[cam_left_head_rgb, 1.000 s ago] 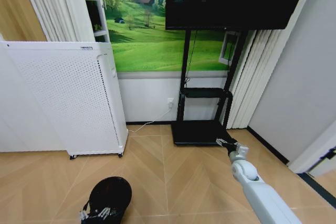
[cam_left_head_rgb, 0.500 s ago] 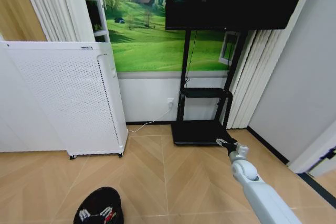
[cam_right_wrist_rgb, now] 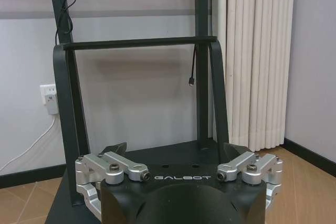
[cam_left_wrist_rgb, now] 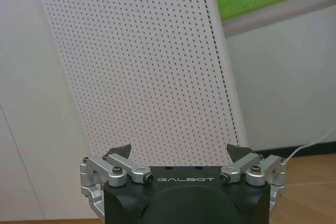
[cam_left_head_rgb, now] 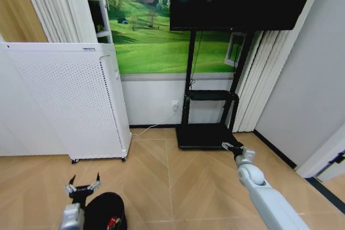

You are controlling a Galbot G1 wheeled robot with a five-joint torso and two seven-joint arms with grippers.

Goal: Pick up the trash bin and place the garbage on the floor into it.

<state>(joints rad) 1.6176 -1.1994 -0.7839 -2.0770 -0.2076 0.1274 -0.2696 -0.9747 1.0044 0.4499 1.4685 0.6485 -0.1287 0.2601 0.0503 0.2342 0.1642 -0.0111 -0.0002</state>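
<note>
The black mesh trash bin [cam_left_head_rgb: 102,208] is low on the floor at the head view's bottom edge, partly cut off. A bit of red garbage [cam_left_head_rgb: 112,222] shows inside it. My left gripper [cam_left_head_rgb: 83,187] stands open just above and left of the bin's rim, holding nothing. In the left wrist view the left gripper [cam_left_wrist_rgb: 178,153] points at the white perforated appliance [cam_left_wrist_rgb: 142,66] with its fingers spread. My right gripper [cam_left_head_rgb: 232,147] hangs open and empty out to the right, near the black TV stand's base. In the right wrist view the right gripper [cam_right_wrist_rgb: 175,149] faces that stand.
A tall white perforated appliance [cam_left_head_rgb: 70,100] on wheels stands at the left against the wall. A black TV stand [cam_left_head_rgb: 207,133] with a screen is at the centre back, white curtains to its right. Bare wood floor [cam_left_head_rgb: 178,187] lies between the arms.
The bin went down toward the picture's bottom edge while my left gripper was on it. The left gripper has let go, risen beside the rim and stands open. The right arm has not moved.
</note>
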